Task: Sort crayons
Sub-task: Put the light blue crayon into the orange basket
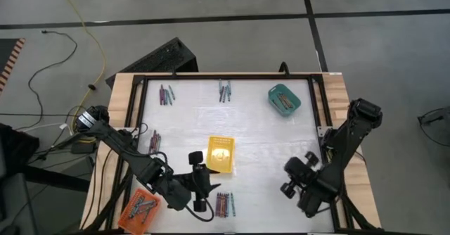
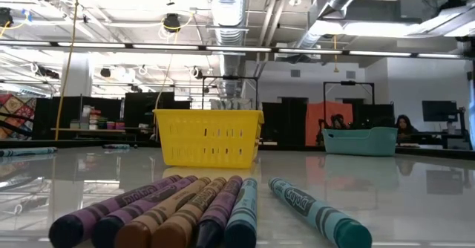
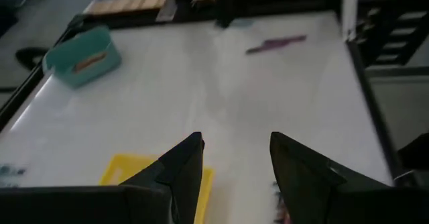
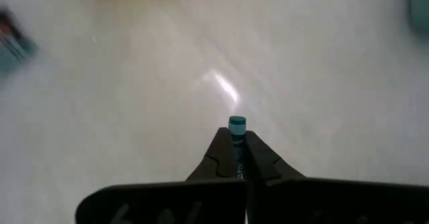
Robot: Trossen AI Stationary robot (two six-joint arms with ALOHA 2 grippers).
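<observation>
Crayons lie in small groups on the white table: near edge [image 1: 223, 203] [image 2: 178, 211], far left [image 1: 166, 94], far middle [image 1: 225, 91] and left [image 1: 154, 142]. My right gripper [image 1: 290, 179] [image 4: 236, 143] hangs above the table's near right part, shut on a teal crayon [image 4: 236, 127]. My left gripper [image 1: 202, 173] [image 3: 236, 150] is open and holds nothing, just above the near left corner of the yellow tray [image 1: 220, 154] [image 3: 127, 170]. The grippers do not show in the low view. My right gripper pinches the teal crayon between its two fingers. The crayon lies along the fingers, and its flat end [image 4: 236, 123] sticks out a little past the fingertips. The fingers slant downward. The crayon is lifted clear of the table.
A teal tray [image 1: 284, 99] [image 3: 82, 55] with crayons stands at the far right. An orange tray [image 1: 138, 208] with crayons sits at the near left corner. A black frame [image 1: 225, 77] rims the table. Bare white surface lies between the yellow tray and my right gripper.
</observation>
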